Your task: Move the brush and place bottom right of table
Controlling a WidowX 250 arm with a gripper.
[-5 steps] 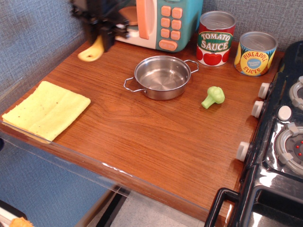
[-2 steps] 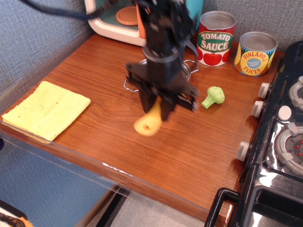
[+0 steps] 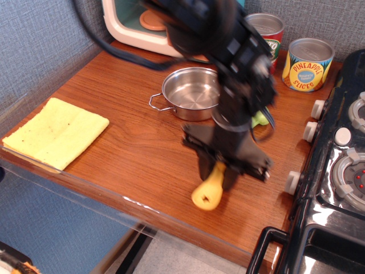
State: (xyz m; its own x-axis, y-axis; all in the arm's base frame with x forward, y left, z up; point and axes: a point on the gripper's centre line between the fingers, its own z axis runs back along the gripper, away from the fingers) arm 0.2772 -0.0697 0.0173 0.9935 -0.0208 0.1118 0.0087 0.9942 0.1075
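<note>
Nearest: clear plastic front edge of the bench [image 3: 142,157], reddish-brown wood grain behind it. Yellow cloth [image 3: 54,132] lies flat at the front-left corner, well apart from the work.

Just behind the front edge, toward the front-right corner: the brush [image 3: 210,188]. Yellow handle points down and forward, hole at its low end visible; the bristle head is hidden inside the black gripper [image 3: 222,168]. Jaws are clenched on the upper part of the handle, one either side. Cannot tell whether the handle tip touches the bench or hangs just above it; the frame is motion-blurred here.

Right edge: black toy stove [image 3: 336,171], knobs facing the bench, near the gripper but apart from it.

Middle of bench: steel pan [image 3: 191,94], partly covered by the arm. A bit of green toy [image 3: 260,119] shows just behind the arm, by the right edge.

Back edge: pineapple can [image 3: 308,64] in the clear, tomato can [image 3: 267,29] mostly hidden by the arm, toy microwave [image 3: 137,25] at back left.

Step in hand, by my judgement: carry phase near its end, brush held over the target region. Next move likely calls for a short lowering until the handle rests on the wood, jaws released, then a straight lift. Keep clear of the stove knobs and the front edge; the brush sits near enough that it could slide off.
</note>
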